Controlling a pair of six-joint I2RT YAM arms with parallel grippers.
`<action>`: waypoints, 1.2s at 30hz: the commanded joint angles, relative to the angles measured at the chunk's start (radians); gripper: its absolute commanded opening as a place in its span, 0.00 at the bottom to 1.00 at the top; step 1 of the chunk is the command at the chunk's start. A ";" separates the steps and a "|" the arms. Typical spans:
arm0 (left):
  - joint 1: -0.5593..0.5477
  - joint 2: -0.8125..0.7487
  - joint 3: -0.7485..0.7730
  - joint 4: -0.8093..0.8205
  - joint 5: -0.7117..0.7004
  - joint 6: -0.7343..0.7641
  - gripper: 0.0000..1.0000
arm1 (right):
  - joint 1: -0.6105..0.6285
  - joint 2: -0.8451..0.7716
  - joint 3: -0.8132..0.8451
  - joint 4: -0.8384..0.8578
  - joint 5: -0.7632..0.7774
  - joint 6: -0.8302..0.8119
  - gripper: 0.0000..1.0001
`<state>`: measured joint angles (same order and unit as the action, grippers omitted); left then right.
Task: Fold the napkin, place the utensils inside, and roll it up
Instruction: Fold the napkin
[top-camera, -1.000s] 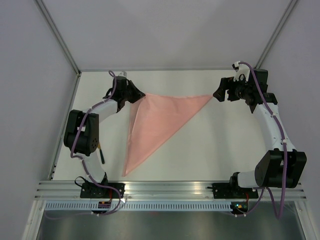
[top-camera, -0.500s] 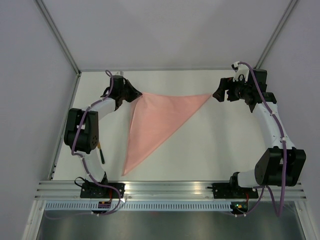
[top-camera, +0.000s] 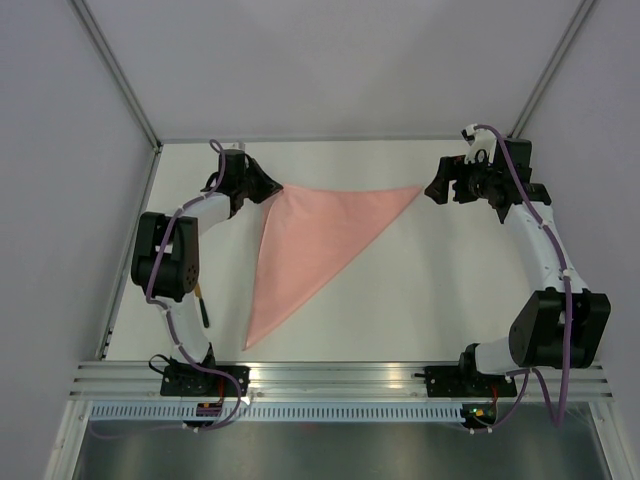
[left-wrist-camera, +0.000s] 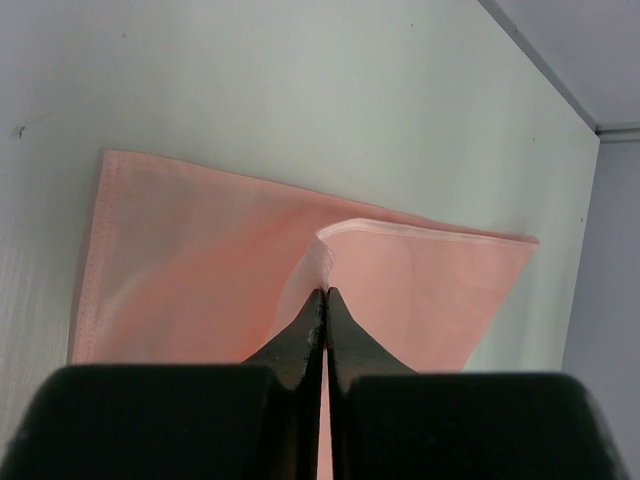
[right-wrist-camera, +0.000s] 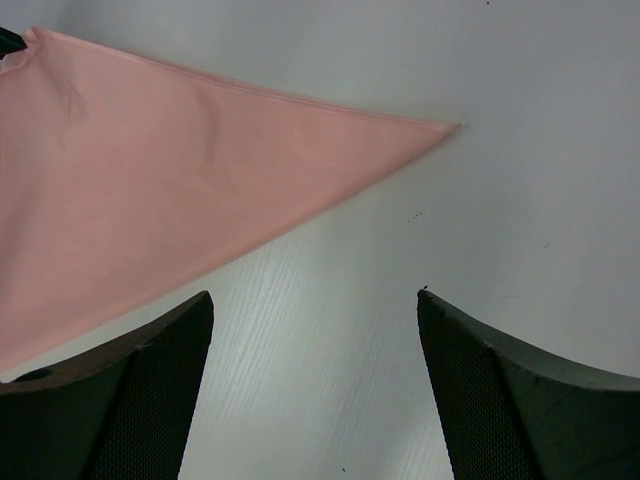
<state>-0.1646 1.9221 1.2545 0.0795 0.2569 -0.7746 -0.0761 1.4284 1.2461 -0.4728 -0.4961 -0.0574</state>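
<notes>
The pale pink napkin (top-camera: 310, 240) lies folded into a triangle on the white table, with its corners at the far left, the far right and the near left. My left gripper (top-camera: 270, 190) is shut on the far-left corner; in the left wrist view its jaws (left-wrist-camera: 326, 292) pinch a raised fold of the napkin (left-wrist-camera: 190, 270). My right gripper (top-camera: 432, 190) is open and empty just right of the napkin's far-right tip (right-wrist-camera: 440, 127), not touching it; in the right wrist view it (right-wrist-camera: 313, 294) hovers over bare table. The utensil (top-camera: 203, 312), yellow-orange and black, lies near the left arm's lower link, partly hidden.
The table (top-camera: 430, 290) is bounded by grey walls at the back and sides. An aluminium rail (top-camera: 330, 375) with both arm bases runs along the near edge. The left table edge (top-camera: 130, 260) is close beside the left arm.
My left gripper has drawn slightly left and back, pulling the napkin's far-left corner with it. The right gripper has hardly moved.
</notes>
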 joint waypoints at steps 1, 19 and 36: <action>0.010 0.012 0.046 -0.001 0.030 -0.015 0.02 | -0.005 0.009 0.013 -0.003 -0.006 -0.005 0.88; 0.025 0.081 0.059 0.006 0.031 -0.002 0.09 | -0.004 0.023 0.010 -0.007 -0.010 -0.013 0.88; 0.096 -0.063 0.077 -0.058 -0.057 0.095 0.71 | 0.027 0.013 0.003 -0.016 -0.036 -0.050 0.88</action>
<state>-0.0792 1.9594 1.3025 0.0353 0.2337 -0.7311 -0.0689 1.4487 1.2461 -0.4870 -0.5209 -0.0864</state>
